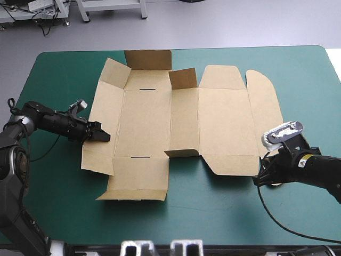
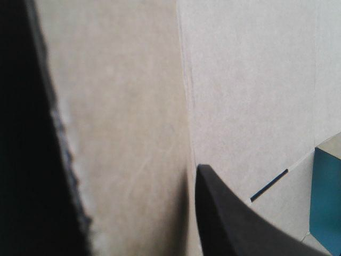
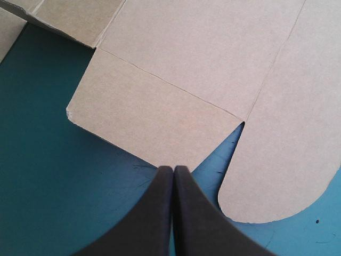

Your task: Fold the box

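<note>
Box (image 1: 213,122) is a cut brown sheet, opened out across the middle of the table on the teal-green cover (image 1: 53,69), long side running left to right. It's mostly flat, but a few flaps tip up: the far flap (image 1: 148,58) stands close to upright, the small flap (image 1: 184,78) beside it is up too, the far-left corner flap is angled, and a small near flap at the centre is lifted slightly. Two slots show in the left-centre panel, one far and one near. The rounded tab (image 1: 264,101) at the right end lies flat. Left gripper (image 1: 101,133) comes in low from the left and sits at the box's left edge, over the outer left panel. In its wrist view the fingers stand well apart: one black finger (image 2: 229,224) lies on the board by a crease, the other is a dark blur past the panel's cut edge. The panel sits in the gap between them, not pinched. Right gripper (image 3: 173,170) is at the box's near-right corner, fingers pressed together into one point, holding nothing. Its tip is over the cover right at the near flap's edge, beside the notch where that flap meets the rounded tab. Can't tell if it touches the board.
</note>
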`<move>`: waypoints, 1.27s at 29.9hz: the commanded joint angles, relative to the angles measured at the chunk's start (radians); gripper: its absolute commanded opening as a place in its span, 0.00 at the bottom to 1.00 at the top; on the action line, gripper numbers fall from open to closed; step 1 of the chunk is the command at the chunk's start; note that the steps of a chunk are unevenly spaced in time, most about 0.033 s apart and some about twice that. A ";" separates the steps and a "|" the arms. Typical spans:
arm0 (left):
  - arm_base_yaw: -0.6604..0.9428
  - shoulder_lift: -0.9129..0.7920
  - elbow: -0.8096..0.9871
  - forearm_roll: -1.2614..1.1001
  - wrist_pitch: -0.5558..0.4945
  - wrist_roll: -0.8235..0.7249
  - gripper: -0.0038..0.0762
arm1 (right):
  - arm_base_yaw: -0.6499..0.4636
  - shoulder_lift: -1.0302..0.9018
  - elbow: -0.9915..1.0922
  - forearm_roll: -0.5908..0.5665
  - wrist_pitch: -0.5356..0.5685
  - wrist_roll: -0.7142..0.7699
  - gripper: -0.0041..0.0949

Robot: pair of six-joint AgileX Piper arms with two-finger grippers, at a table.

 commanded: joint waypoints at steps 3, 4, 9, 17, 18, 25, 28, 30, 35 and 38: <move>-0.008 -0.042 -0.018 -0.057 0.063 -0.024 0.10 | -0.002 -0.009 -0.025 0.020 -0.038 -0.003 0.02; -0.008 -0.042 -0.018 -0.069 0.063 -0.020 0.03 | -0.002 -0.009 -0.025 0.020 -0.038 -0.003 0.02; -0.010 -0.044 -0.020 -0.141 0.096 0.030 0.04 | -0.002 -0.009 -0.025 0.020 -0.038 -0.003 0.02; -0.095 -0.101 -0.146 -0.123 0.107 0.105 0.04 | -0.002 -0.009 -0.025 0.023 -0.038 -0.003 0.02; -0.119 -0.113 -0.182 -0.094 0.107 0.114 0.04 | -0.002 -0.009 -0.025 0.021 -0.038 -0.003 0.02; -0.302 -0.148 -0.523 0.184 0.102 0.032 0.04 | -0.002 -0.009 -0.025 0.012 -0.067 -0.003 0.02; -0.380 -0.148 -0.675 0.273 0.102 0.016 0.05 | -0.002 -0.009 -0.025 0.012 -0.090 -0.003 0.02; -0.427 -0.148 -0.752 0.307 0.102 0.016 0.06 | -0.002 -0.009 -0.028 0.011 -0.106 -0.003 0.02; -0.541 -0.148 -0.884 0.485 0.100 0.022 0.06 | -0.002 -0.009 -0.048 0.011 -0.165 -0.003 0.02; -0.605 -0.148 -0.897 0.644 0.092 0.025 0.06 | -0.002 -0.009 -0.080 0.011 -0.188 0.004 0.02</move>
